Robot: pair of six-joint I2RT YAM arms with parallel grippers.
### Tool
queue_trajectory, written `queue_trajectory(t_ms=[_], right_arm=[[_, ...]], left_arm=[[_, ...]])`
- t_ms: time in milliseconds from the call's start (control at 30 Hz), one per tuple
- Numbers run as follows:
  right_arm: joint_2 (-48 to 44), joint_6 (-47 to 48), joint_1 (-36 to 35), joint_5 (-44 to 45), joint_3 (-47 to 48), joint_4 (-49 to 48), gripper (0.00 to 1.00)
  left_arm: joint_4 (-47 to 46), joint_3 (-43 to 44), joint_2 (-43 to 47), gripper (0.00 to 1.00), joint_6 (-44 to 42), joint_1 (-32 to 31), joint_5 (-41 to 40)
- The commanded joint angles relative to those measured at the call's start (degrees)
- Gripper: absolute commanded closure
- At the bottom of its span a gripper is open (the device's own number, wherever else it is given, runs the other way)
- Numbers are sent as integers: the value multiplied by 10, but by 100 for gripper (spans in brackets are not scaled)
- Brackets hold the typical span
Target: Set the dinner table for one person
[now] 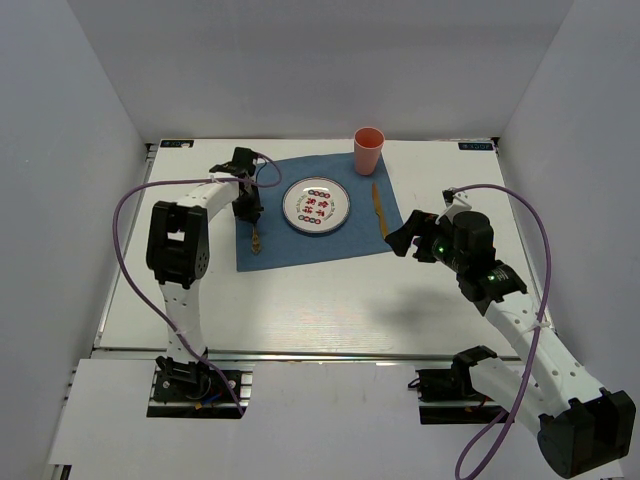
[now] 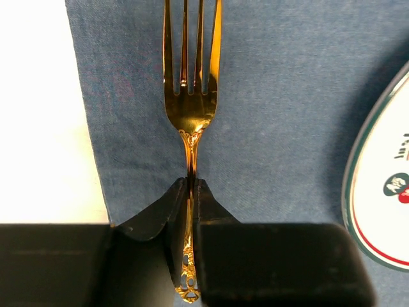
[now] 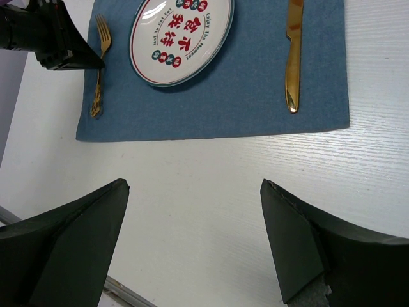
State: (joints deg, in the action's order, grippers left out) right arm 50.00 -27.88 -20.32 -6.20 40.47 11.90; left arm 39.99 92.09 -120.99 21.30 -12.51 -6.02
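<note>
Clamping the gold fork [image 2: 190, 102] mid-handle, the left gripper [image 2: 190, 192] aligns with its long axis; right gripper [image 3: 192, 217] gapes wide.

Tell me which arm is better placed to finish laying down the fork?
Left. The left fingers are clamped on the fork handle on the blue cloth beside the plate; the right fingers hang open and empty, over by the knife.

The plate [image 1: 316, 206] is lying on the mat [image 1: 300, 250] on the table [image 1: 350, 300], fork [image 1: 256, 238] left, knife [image 1: 379, 208] right. The cup [image 1: 368, 150] is standing behind the knife.
</note>
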Motion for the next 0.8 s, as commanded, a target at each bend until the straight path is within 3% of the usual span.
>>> queue_trajectory(t_ms=[0, 400, 767], right_arm=[[0, 5, 0, -7, 8, -16, 11], [-4, 2, 0, -8, 5, -14, 11], [-11, 4, 1, -7, 5, -11, 11]], left_arm=[[-4, 3, 53, 79, 3, -8, -7], [-12, -38, 72, 79, 14, -13, -18], [-6, -42, 76, 69, 24, -18, -28]])
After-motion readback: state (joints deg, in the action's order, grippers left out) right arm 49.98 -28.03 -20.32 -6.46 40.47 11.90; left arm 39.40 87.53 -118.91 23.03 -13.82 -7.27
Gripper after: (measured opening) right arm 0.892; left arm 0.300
